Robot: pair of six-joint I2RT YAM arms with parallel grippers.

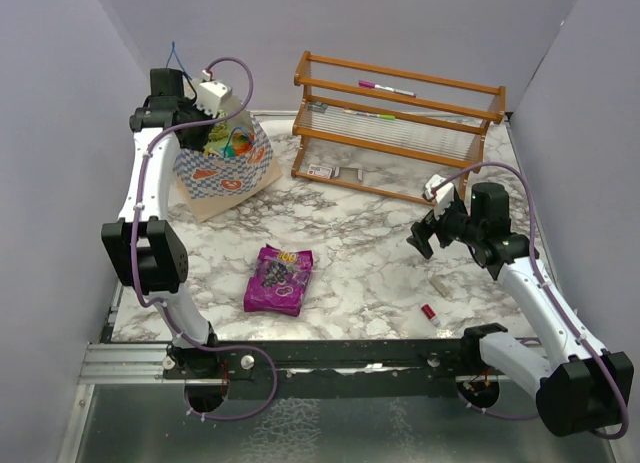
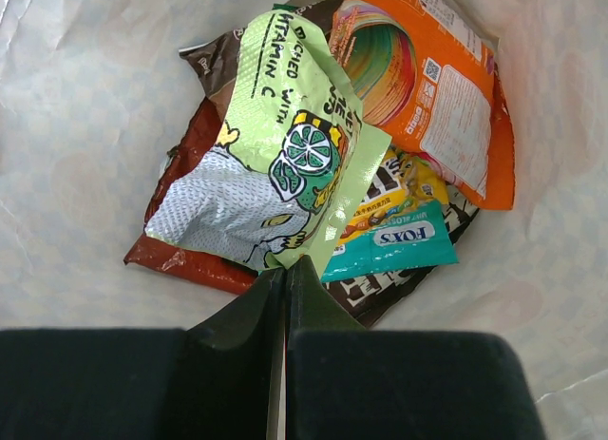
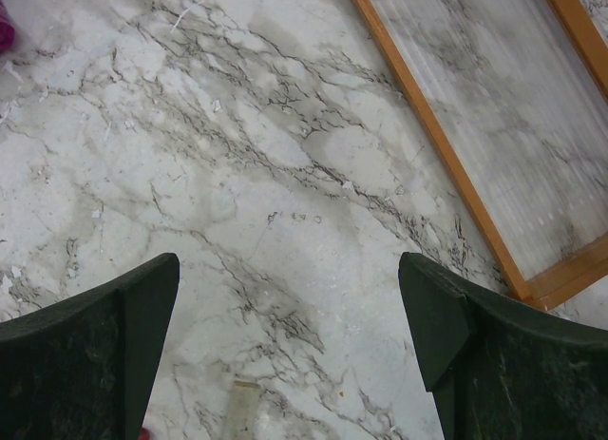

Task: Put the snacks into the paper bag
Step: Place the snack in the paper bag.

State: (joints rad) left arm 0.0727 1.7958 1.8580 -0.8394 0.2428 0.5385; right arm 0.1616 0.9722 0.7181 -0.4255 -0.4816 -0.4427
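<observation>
We see the blue-and-white checked paper bag (image 1: 232,175) standing at the far left of the marble bench (image 1: 370,253), with the left gripper (image 2: 287,269) reaching down into its mouth. Only the left wrist view shows the inside clearly. There the fingers are pressed together on the lower corner of a small light-green packet (image 2: 275,145), which is held above an orange packet (image 2: 427,88), a teal packet (image 2: 389,242) and a brown packet (image 2: 214,55) on the cream bottom. The top view alone shows a purple packet (image 1: 279,279) flat on the bench, well apart from the bag. The right gripper (image 3: 290,350) hovers over bare marble beside the wooden rack (image 3: 446,164), its fingers wide apart.
</observation>
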